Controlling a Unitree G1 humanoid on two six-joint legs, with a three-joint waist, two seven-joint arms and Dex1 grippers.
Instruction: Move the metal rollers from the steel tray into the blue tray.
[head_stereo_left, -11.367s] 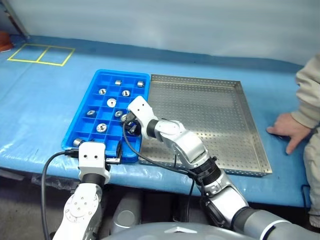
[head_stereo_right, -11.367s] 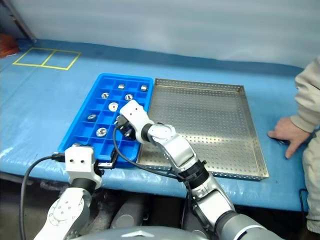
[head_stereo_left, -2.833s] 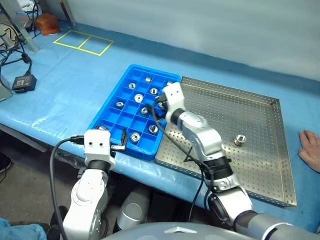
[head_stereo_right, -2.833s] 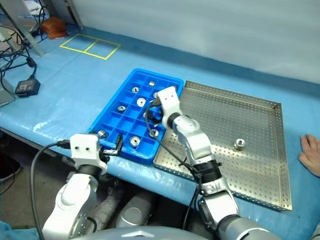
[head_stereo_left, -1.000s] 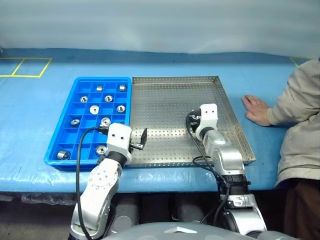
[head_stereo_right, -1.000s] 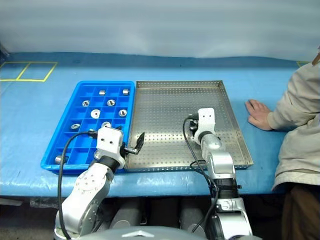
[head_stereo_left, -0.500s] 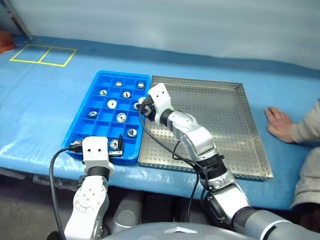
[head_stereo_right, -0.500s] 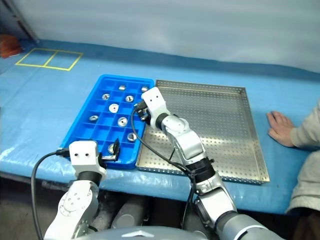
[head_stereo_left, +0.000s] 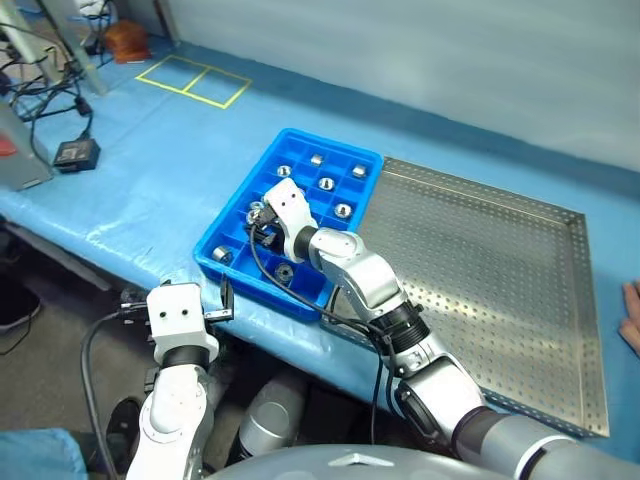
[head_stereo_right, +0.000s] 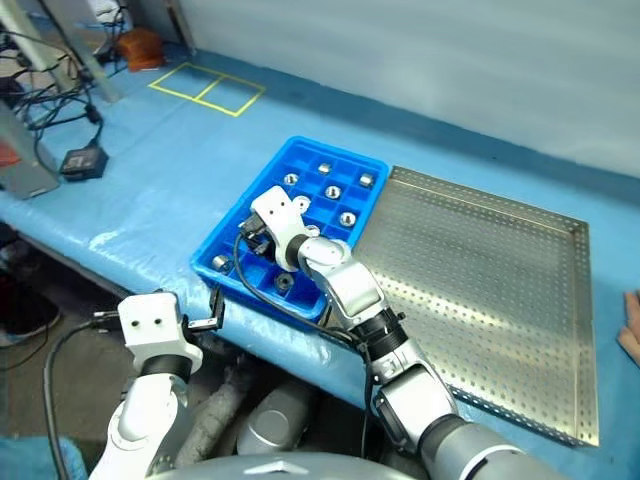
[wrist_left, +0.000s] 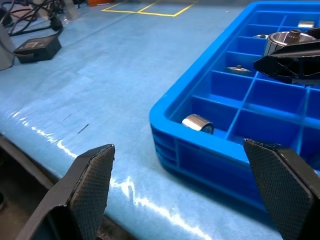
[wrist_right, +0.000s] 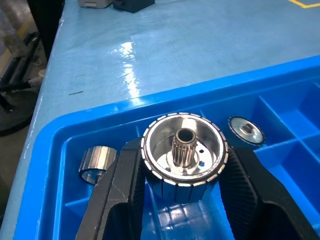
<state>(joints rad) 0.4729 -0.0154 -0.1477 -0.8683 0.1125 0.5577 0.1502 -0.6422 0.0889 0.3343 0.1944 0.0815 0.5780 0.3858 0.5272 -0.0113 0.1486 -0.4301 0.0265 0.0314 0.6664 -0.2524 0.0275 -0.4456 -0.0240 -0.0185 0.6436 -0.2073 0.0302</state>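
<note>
Looking down from the head, you see your left gripper (head_stereo_left: 222, 300) nearest, jaws wide apart and empty, just short of the blue tray's (head_stereo_left: 232, 222) near rim; over that tray's near-left compartments your right gripper (wrist_right: 182, 165) is clamped on a knurled metal roller (wrist_right: 183, 148); more metal rollers (head_stereo_left: 326, 184) lie in the tray's compartments; beyond, touching its side, lies the steel tray (head_stereo_left: 480, 270).

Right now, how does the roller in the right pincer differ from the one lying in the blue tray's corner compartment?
The held roller stands upright, clamped in the right pincer above the blue tray; the corner roller lies on its side, loose on the floor of its compartment. Both are shiny ribbed metal.
</note>
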